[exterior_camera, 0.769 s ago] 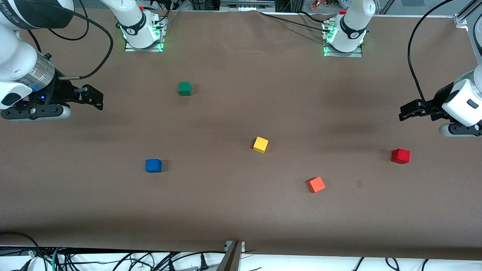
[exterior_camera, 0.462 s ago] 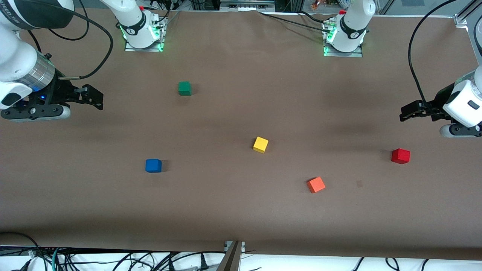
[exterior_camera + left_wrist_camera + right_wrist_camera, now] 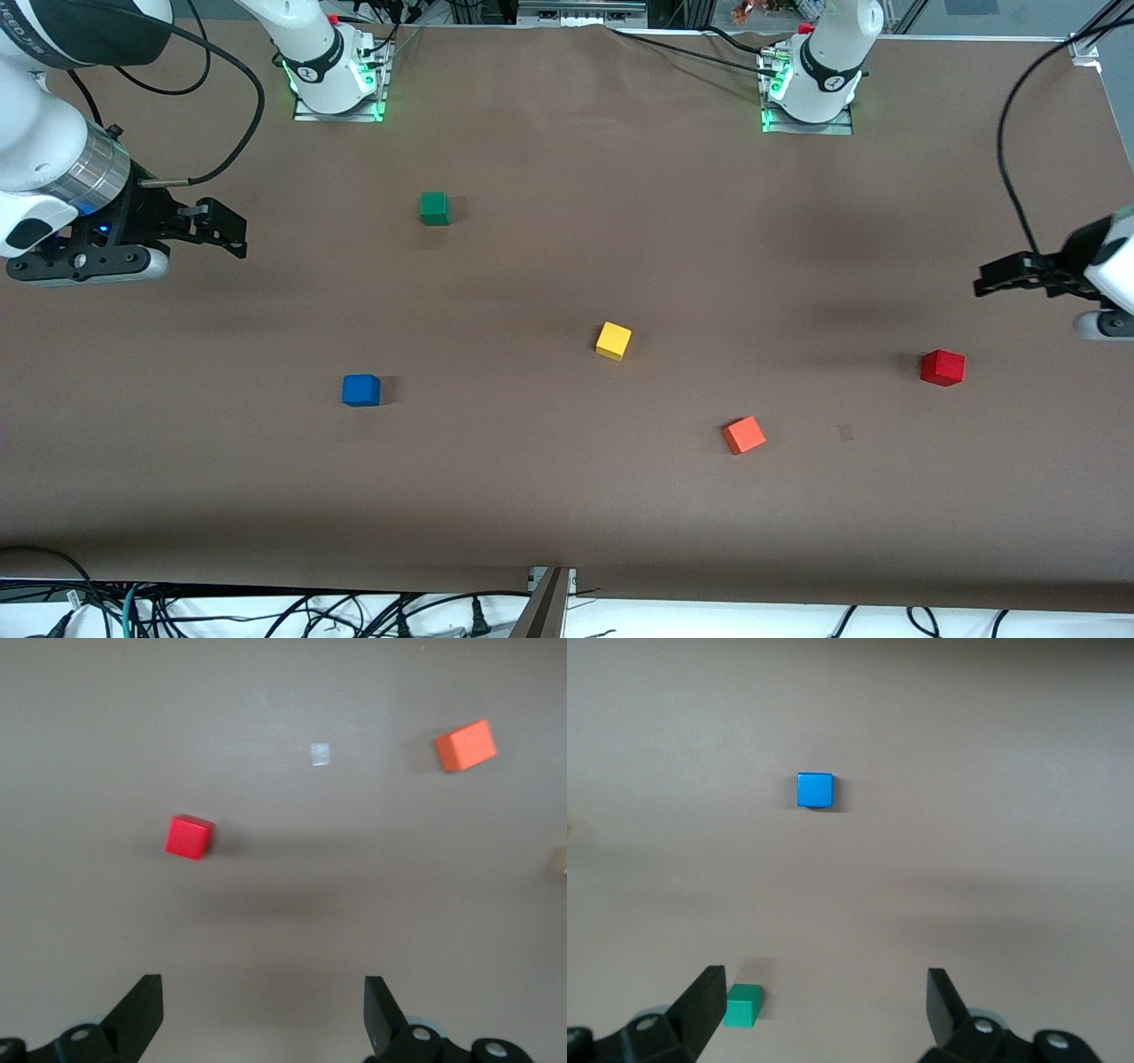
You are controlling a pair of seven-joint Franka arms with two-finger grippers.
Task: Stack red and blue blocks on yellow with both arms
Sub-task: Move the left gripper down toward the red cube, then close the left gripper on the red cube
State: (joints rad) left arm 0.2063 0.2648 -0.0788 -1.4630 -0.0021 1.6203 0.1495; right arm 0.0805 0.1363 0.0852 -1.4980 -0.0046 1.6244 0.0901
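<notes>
The yellow cube sits mid-table. The blue cube lies toward the right arm's end, a little nearer the front camera; it also shows in the right wrist view. The red cube lies toward the left arm's end and shows in the left wrist view. My left gripper is open and empty, in the air over bare table beside the red cube; its jaws stand wide apart. My right gripper is open and empty, over the table's right-arm end.
An orange cube lies between the yellow and red cubes, nearer the front camera. A green cube lies nearer the arm bases. A small pale mark is on the table by the orange cube.
My left gripper has moved outward toward the left arm's end of the table, partly leaving the front view. The right gripper has hardly moved. The cubes are unmoved.
</notes>
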